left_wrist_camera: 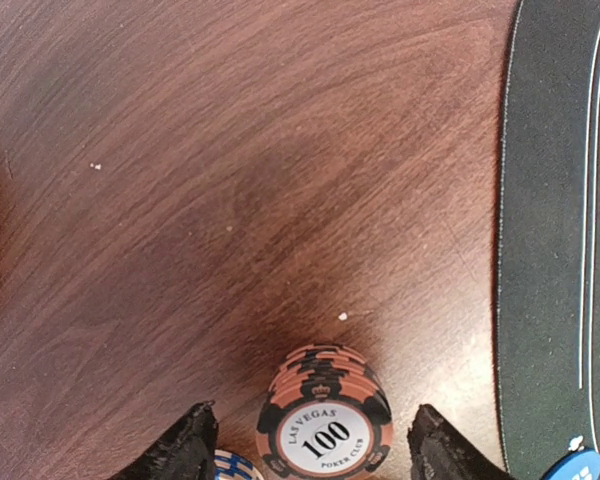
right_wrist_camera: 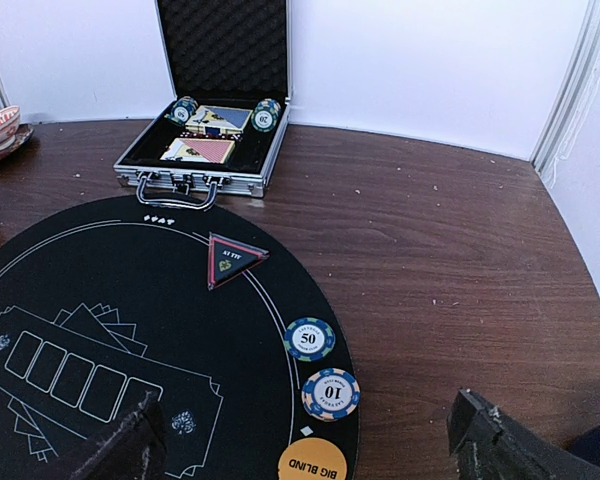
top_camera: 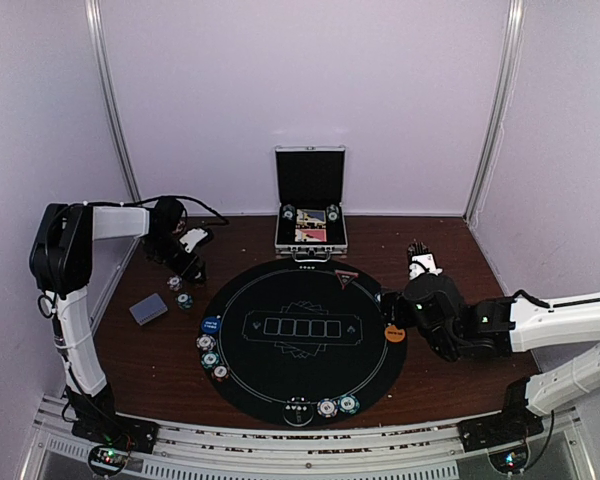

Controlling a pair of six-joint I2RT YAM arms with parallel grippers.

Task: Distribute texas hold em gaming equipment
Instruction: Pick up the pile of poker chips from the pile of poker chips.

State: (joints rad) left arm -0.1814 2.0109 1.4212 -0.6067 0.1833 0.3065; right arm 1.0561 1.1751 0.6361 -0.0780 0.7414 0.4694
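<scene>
Hanging low over the brown table (left_wrist_camera: 230, 200), the left gripper (left_wrist_camera: 315, 450) has its two black fingers (left_wrist_camera: 190, 445) standing apart, one on each side of a small red chip stack (left_wrist_camera: 325, 415). There is a little gap on both sides, so the jaws are open and hold nothing yet. A blue-and-white chip (left_wrist_camera: 232, 466) peeks out just beside the left finger. The stack sits on the bare wood, to the left of the black mat (top_camera: 300, 345), and the blue button (top_camera: 211, 325) lies on the mat's left edge. A grey-blue card deck (top_camera: 148, 308) lies on the wood near the stack. Over on the right, the right gripper (right_wrist_camera: 315, 445) is wide open with nothing in it, up above the mat's right edge, where a blue chip (right_wrist_camera: 309, 338), a blue-and-white chip (right_wrist_camera: 330, 393) and the orange button (right_wrist_camera: 313, 465) lie in a row. The silver case (top_camera: 310, 215) stands open at the far side with more chips and cards inside. This looks like the step of picking up the red stack to carry it to a place on the mat. Next, the fingers need to squeeze in evenly, low enough to catch every chip, then lift straight up. The stack could tip or spill, and the left finger could bump the chip beside it.
</scene>
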